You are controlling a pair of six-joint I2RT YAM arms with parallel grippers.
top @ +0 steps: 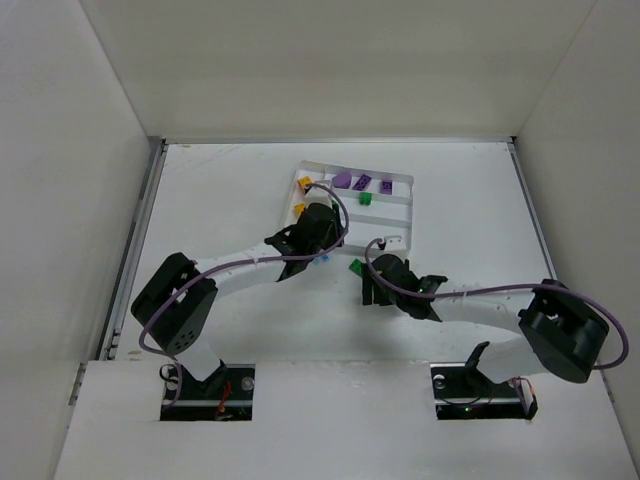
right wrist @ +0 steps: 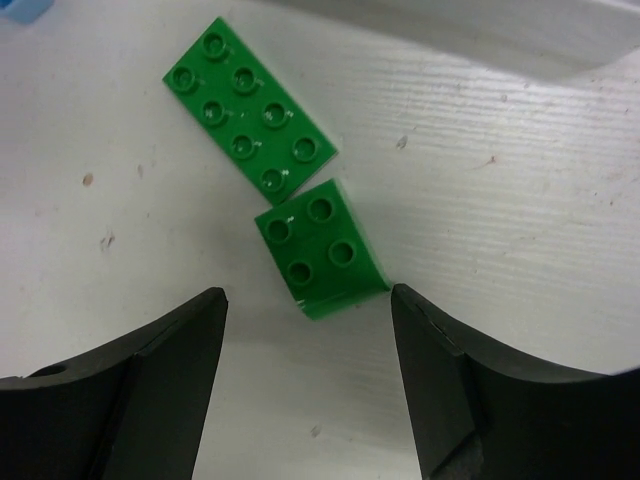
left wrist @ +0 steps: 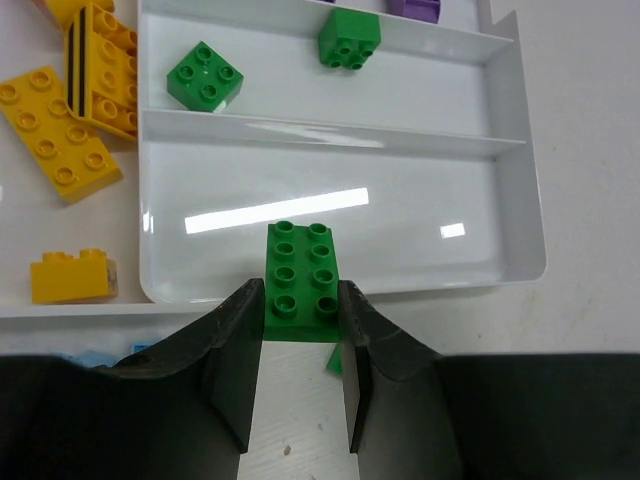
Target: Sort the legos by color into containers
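Note:
My left gripper (left wrist: pixel 300 300) is shut on a green two-by-four lego (left wrist: pixel 302 265) and holds it over the near edge of the white tray (left wrist: pixel 520 180). The strip under it is bare. The strip beyond holds two green legos (left wrist: pixel 206 76). Purple legos (top: pixel 362 182) lie in the far strip, and yellow legos (left wrist: pixel 58 132) in the end section. My right gripper (right wrist: pixel 305 292) is open, low over the table. A small green lego (right wrist: pixel 320 248) lies just ahead of its fingertips, touching a longer green lego (right wrist: pixel 248 118). In the top view the left gripper (top: pixel 318 236) is at the tray's near side and the right gripper (top: pixel 372 276) is just right of it.
A pale blue lego (top: pixel 322 260) lies on the table beside the left gripper, and one shows at the corner of the right wrist view (right wrist: pixel 22 8). The tray's near wall (right wrist: pixel 480 30) is just beyond the green legos. White walls enclose the table.

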